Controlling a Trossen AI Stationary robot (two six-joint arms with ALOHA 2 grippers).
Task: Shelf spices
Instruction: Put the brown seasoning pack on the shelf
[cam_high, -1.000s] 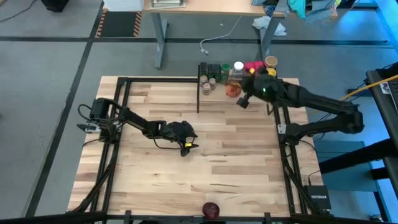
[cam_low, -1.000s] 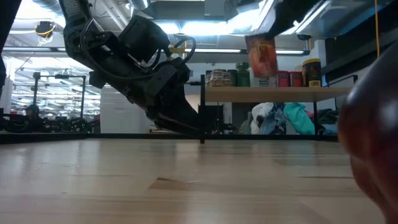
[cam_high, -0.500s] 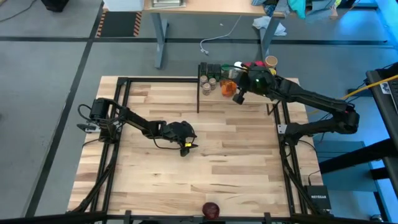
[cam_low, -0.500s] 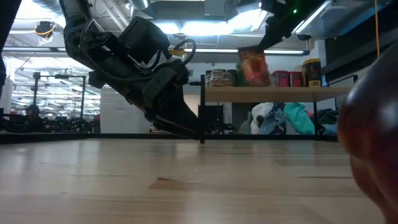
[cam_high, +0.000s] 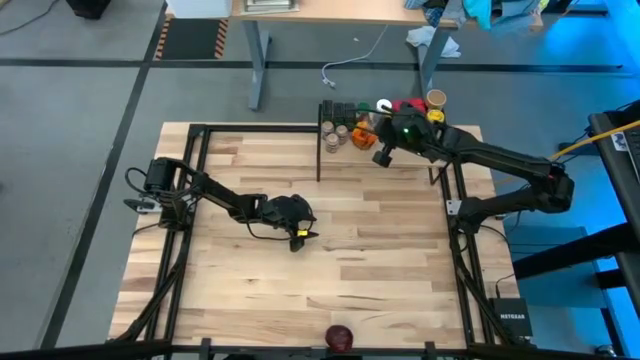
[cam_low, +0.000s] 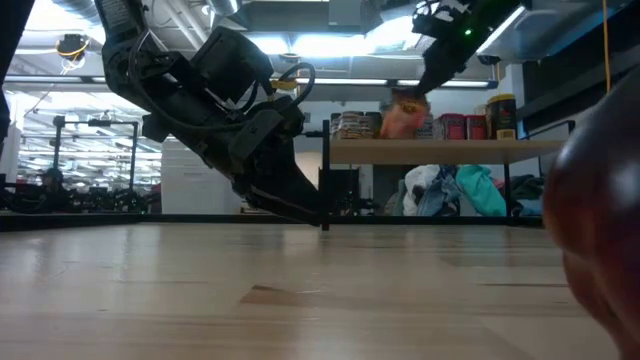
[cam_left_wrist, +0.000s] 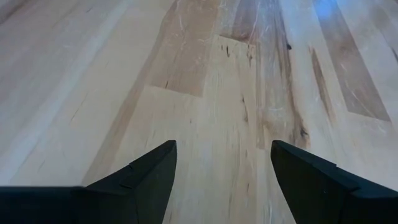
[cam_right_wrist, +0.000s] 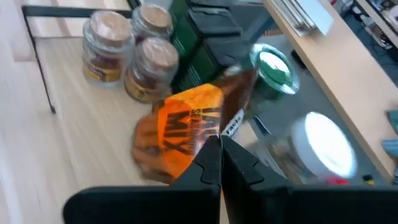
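The orange-red flat packet (cam_right_wrist: 186, 127) hangs pinched by its edge between the closed fingers of the right gripper (cam_right_wrist: 220, 149), its printed face spreading out ahead of the fingertips, over the shelf (cam_high: 345, 152) at the table's far edge. Tan-lidded jars (cam_right_wrist: 134, 46) stand just beside the packet toward the shelf's left end, with a green-lidded jar (cam_right_wrist: 273, 67) and a white-capped bottle (cam_right_wrist: 323, 146) close on its other side. The left gripper (cam_left_wrist: 221, 180) waits with its fingers spread wide and empty just above the bare tabletop (cam_high: 380, 250), left of its middle.
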